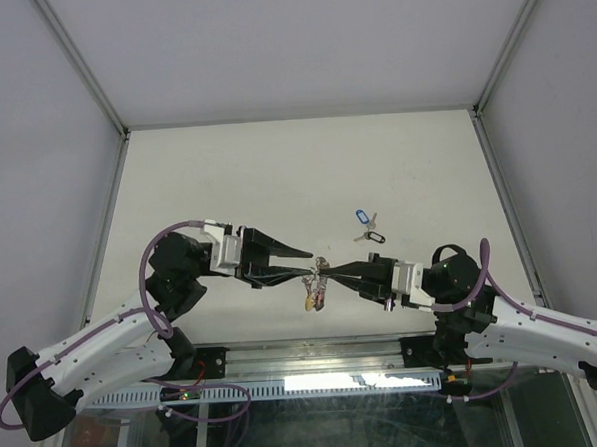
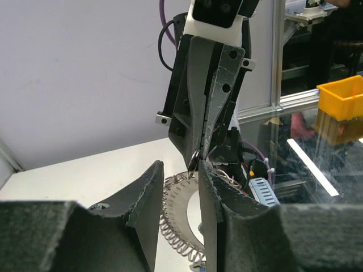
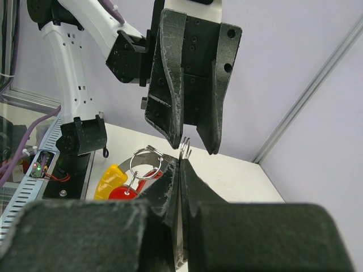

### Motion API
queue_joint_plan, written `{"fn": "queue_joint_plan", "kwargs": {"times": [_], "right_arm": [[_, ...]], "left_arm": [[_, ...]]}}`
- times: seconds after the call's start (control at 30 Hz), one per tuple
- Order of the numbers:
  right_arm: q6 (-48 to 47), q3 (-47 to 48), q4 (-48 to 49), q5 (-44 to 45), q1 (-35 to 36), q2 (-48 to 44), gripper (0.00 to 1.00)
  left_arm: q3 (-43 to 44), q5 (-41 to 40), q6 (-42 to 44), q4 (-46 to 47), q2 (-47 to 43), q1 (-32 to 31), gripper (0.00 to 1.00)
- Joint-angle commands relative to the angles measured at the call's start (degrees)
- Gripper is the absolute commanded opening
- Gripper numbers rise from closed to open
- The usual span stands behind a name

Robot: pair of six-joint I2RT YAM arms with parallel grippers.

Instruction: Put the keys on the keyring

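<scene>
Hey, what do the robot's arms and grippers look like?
The left arm and right arm have white shells, black joints and purple cables. The left gripper and right gripper have long tapered black fingers on white mounts.

keyring (image 2: 180, 229) ribbed, shiny metal; key tags (image 3: 112, 180) glossy plastic; left tool (image 2: 180, 170) pads (image 2: 142, 207) rough, matt

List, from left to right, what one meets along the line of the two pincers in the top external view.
left pincer → red- and yellow-tagged keys, hanging → right pincer
</scene>
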Motion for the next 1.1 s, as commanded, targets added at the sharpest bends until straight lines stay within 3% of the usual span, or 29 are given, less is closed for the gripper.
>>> {"fn": "queue_joint_plan", "kwargs": {"times": [0.0,0.4,0.57,0.67,0.77,0.9,1.07], "right_arm": [[0.7,3.5,4.0,-0.6,0.1,-0.4,0.00],[0.5,3.6,3.7,-1.0,0.1,-0.2,0.00],[0.4,3.4,3.8,-0.6,0.1,-0.2,0.00],[0.2,3.4,3.7,-0.4,0.1,-0.1,0.00],[-0.1,3.6,2.6,0.3,0.1,-0.2,0.00],[-1.5,4.7,-2.2,2.2,0.1,-1.5,0.15],[-4.1,7.5,-12.2,5.9,0.1,-2.8,0.23]], "left_arm": [[2.1,2.5,0.2,1.9,0.7,0.1,0.29],[2.7,3.3,0.6,1.1,2.0,0.1,0.20],[2.8,3.9,0.8,1.1,2.0,0.1,0.13],[2.7,4.3,1.5,1.0,2.0,0.1,0.00],[3.2,3.9,3.2,-0.9,1.5,0.1,0.00],[5.3,2.0,9.5,-8.9,0.0,0.0,0.00],[9.8,0.0,18.2,-22.0,-0.7,0.1,0.00]]}}
